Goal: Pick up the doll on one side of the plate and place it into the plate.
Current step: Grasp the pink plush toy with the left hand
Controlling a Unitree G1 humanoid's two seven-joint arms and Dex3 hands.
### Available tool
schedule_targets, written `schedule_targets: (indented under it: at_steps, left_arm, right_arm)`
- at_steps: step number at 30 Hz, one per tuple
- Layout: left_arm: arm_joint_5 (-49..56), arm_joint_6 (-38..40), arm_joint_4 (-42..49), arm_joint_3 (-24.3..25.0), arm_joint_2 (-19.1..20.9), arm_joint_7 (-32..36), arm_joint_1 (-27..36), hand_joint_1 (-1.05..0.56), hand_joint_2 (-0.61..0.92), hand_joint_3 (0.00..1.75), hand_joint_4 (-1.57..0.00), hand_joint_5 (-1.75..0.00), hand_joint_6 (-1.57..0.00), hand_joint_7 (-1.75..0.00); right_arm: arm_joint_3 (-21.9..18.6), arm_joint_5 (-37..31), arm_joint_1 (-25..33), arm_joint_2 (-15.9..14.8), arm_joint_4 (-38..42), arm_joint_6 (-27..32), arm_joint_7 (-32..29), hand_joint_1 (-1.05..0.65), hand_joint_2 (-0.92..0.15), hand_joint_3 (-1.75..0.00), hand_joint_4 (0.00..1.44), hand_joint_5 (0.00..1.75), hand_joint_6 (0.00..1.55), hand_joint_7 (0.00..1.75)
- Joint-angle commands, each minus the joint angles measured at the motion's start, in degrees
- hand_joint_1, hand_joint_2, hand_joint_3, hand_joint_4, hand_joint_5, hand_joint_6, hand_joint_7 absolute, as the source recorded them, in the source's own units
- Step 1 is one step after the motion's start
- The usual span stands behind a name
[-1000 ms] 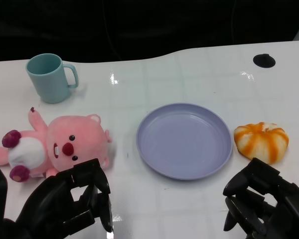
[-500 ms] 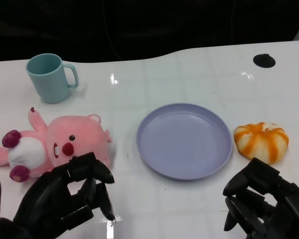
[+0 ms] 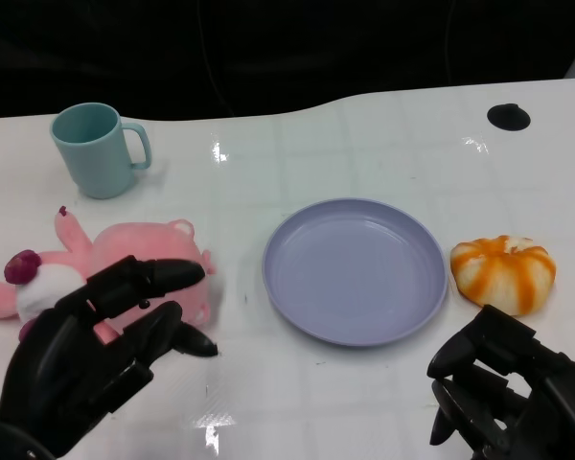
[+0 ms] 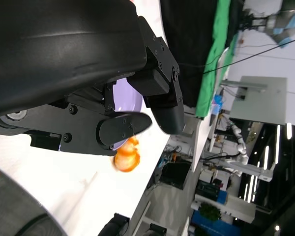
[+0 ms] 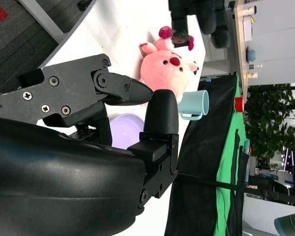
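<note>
Lying on its back near the tabletop's left edge, one pink doll [image 3: 125,268] is being partly covered by the left hand [image 3: 96,350], which is being held over its face with fingers spread and nothing gripped; whether the fingertips are touching the plush cannot be told. The doll is also being shown in the right wrist view [image 5: 168,69], with the left hand's fingers above it.

One purple plate [image 3: 355,270] is being kept at the middle of the tabletop, well apart from the doll, with nothing in it.

One right hand [image 3: 503,393] is being held at the near right edge, fingers curled in on nothing.

One teal mug [image 3: 96,149] is standing upright toward the far left corner, beyond the doll. One orange-and-white pumpkin toy [image 3: 503,271] is lying just beside the plate's right rim. One small black disc [image 3: 508,116] is lying near the far right edge.

Risks, as judged:
- The doll is soft and rounded, so a shallow grasp on its belly is likely to be lost, the plush being squeezed out of the fingers.
- If only a limb is caught, the body may be left dangling and may be dragged against the plate's rim, shifting the plate toward the pumpkin toy.
- A release made too early may leave the doll draped over the rim rather than inside it.
</note>
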Motion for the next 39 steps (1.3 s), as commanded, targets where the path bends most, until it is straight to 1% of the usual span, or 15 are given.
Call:
schedule_targets:
  at_steps: [1, 3, 4, 5, 7, 8, 10, 15, 18, 19, 21, 24, 27, 32, 39]
  left_arm:
    - [3.5, -6.5, 1.1, 0.2, 0.6, -0.7, 0.0, -0.46, 0.92, 0.12, -0.45, -0.92, -0.53, -0.26]
    - [5.2, -9.9, 2.1, 0.0, 0.9, -1.3, -0.1, -0.46, 0.92, 0.13, -0.37, -0.86, -0.47, -0.21]
    - [6.9, -12.2, 2.9, 0.0, 1.3, -1.4, -0.3, -0.47, 0.92, 0.14, -0.36, -0.85, -0.46, -0.20]
    - [8.6, -14.1, 3.5, -0.1, 1.8, -1.3, -0.6, -0.51, 0.92, 0.15, -0.28, -0.81, -0.43, -0.17]
    - [12.1, -17.7, 4.8, 0.1, 3.2, -0.8, -1.3, -0.55, 0.92, 0.16, -0.23, -0.78, -0.40, -0.15]
    - [13.7, -19.2, 5.3, 0.3, 3.7, -0.5, -1.7, -0.64, 0.92, 0.17, -0.15, -0.73, -0.37, -0.13]
    - [18.1, -22.7, 6.4, 0.6, 5.0, 0.9, -2.6, -0.68, 0.92, 0.19, -0.09, -0.69, -0.34, -0.10]
    - [27.1, -25.5, 6.7, 0.8, 8.7, 4.3, -3.7, -0.69, 0.92, 0.14, -0.01, -0.58, -0.28, -0.05]
    - [32.7, -26.0, 6.4, 1.0, 11.1, 6.2, -4.0, -0.69, 0.92, 0.10, 0.00, -0.45, -0.23, -0.02]
    - [35.2, -26.6, 6.5, 1.1, 12.3, 7.1, -4.3, -0.69, 0.92, 0.09, 0.00, -0.43, -0.23, -0.01]
    - [39.8, -27.6, 6.8, 1.3, 14.4, 8.7, -4.8, -0.69, 0.92, 0.06, 0.00, -0.35, -0.17, 0.00]
    - [44.7, -26.8, 6.6, 1.3, 17.1, 10.0, -5.6, -0.69, 0.92, 0.05, 0.00, -0.26, -0.13, 0.00]
    - [48.5, -23.5, 5.7, 1.1, 19.8, 9.7, -6.0, -0.69, 0.92, 0.04, 0.00, -0.25, -0.14, -0.01]
    - [56.7, -20.9, 5.8, -0.4, 23.9, 9.9, -6.8, -0.71, 0.91, 0.03, 0.00, -0.23, -0.13, 0.00]
    - [63.9, -16.4, 8.5, -4.0, 26.3, 9.0, -9.5, -0.66, 0.87, 0.00, 0.00, -0.21, -0.12, 0.00]
  right_arm:
    - [0.0, -0.3, 0.3, -0.2, -0.5, -0.9, -0.3, -0.34, -0.91, -0.58, 0.56, 1.75, 0.45, 1.62]
    - [0.2, -0.5, 0.3, -0.2, -0.5, -1.0, -0.4, -0.34, -0.91, -0.58, 0.57, 1.75, 0.45, 1.62]
    - [0.3, -0.5, 0.3, -0.2, -0.5, -0.9, -0.4, -0.34, -0.91, -0.58, 0.57, 1.75, 0.45, 1.62]
    - [0.4, -0.5, 0.3, -0.2, -0.6, -0.9, -0.4, -0.34, -0.91, -0.58, 0.57, 1.75, 0.45, 1.62]
    - [0.5, -0.7, 0.3, -0.2, -0.6, -1.0, -0.4, -0.33, -0.91, -0.58, 0.57, 1.75, 0.45, 1.62]
    - [0.6, -0.7, 0.3, -0.2, -0.6, -1.2, -0.4, -0.34, -0.91, -0.58, 0.57, 1.75, 0.45, 1.62]
    - [0.6, -0.8, 0.4, -0.2, -0.8, -1.0, -0.5, -0.34, -0.91, -0.58, 0.57, 1.75, 0.45, 1.62]
    - [0.6, -0.2, 0.6, -0.1, -1.4, -0.4, -0.6, -0.34, -0.90, -0.58, 0.56, 1.75, 0.45, 1.62]
    - [0.6, 0.1, 0.7, -0.1, -1.6, -0.1, -0.5, -0.34, -0.91, -0.58, 0.56, 1.75, 0.45, 1.62]
    - [0.6, 0.1, 0.7, -0.2, -1.7, 0.1, -0.6, -0.34, -0.91, -0.58, 0.56, 1.75, 0.45, 1.62]
    - [0.6, 0.0, 0.6, -0.2, -1.8, 0.4, -0.7, -0.34, -0.91, -0.58, 0.56, 1.74, 0.44, 1.61]
    - [0.6, 0.0, 0.6, -0.1, -2.0, 0.9, -0.9, -0.34, -0.91, -0.58, 0.56, 1.75, 0.44, 1.61]
    - [0.5, 0.4, 0.6, -0.1, -2.2, 1.5, -1.0, -0.35, -0.91, -0.57, 0.56, 1.75, 0.45, 1.61]
    - [0.5, 0.8, 0.5, -0.1, -2.3, 1.7, -0.9, -0.34, -0.92, -0.57, 0.55, 1.75, 0.45, 1.61]
    - [0.6, 0.7, 0.5, -0.1, -2.3, 1.5, -1.1, -0.34, -0.92, -0.56, 0.56, 1.75, 0.45, 1.62]
